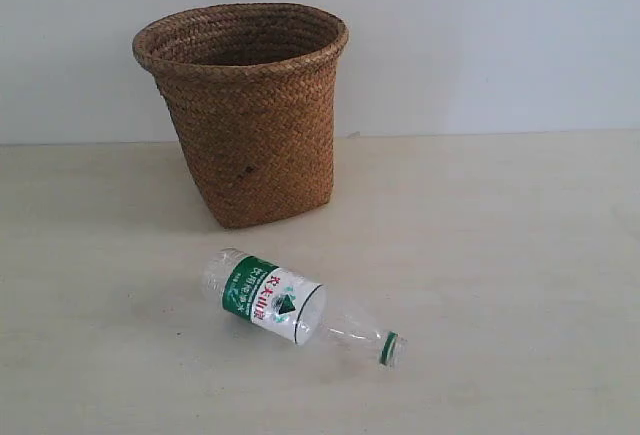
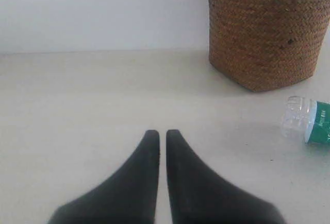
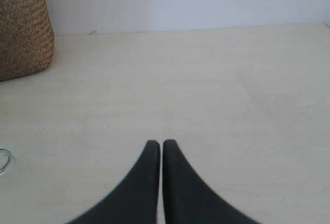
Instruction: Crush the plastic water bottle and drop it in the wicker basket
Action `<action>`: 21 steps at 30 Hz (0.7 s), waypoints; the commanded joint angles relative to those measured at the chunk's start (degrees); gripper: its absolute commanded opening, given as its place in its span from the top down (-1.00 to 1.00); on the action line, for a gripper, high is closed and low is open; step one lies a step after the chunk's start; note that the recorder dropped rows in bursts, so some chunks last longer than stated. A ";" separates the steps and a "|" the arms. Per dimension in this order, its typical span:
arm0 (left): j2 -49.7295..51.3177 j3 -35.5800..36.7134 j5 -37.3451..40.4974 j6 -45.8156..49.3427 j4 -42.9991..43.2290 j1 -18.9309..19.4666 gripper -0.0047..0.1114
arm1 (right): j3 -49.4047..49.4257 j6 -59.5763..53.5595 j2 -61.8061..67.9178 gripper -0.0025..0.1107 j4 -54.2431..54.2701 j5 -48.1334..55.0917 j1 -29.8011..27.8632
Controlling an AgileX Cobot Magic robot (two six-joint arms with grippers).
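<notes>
The plastic water bottle (image 1: 290,310) lies on its side on the tabletop (image 1: 520,255), in front of the wicker basket (image 1: 245,125) and apart from it. The left gripper (image 2: 162,134) and right gripper (image 3: 161,144) are both clenched on nothing, away from the bottle. Being round and slick, the bottle will likely roll or squirt aside if pinched off-centre, or spring back after crushing.

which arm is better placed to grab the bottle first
Probably left. The plastic water bottle lies slightly left of middle, and the left wrist view shows its base and label, the right only its mouth rim. The left pincer and right pincer are both shut.
</notes>
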 commanded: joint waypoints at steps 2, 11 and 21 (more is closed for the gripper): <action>-0.21 0.21 -0.37 0.19 -0.72 0.18 0.85 | -0.01 -0.07 -0.32 0.96 0.03 -0.21 -0.18; -0.21 0.21 -19.36 -7.19 -8.34 0.18 0.85 | -0.01 -0.07 -0.32 0.96 0.03 -0.21 -0.18; 2.47 -8.47 -29.58 -33.70 13.42 -1.23 0.85 | -0.01 -0.07 -0.32 0.96 0.03 -0.21 -0.18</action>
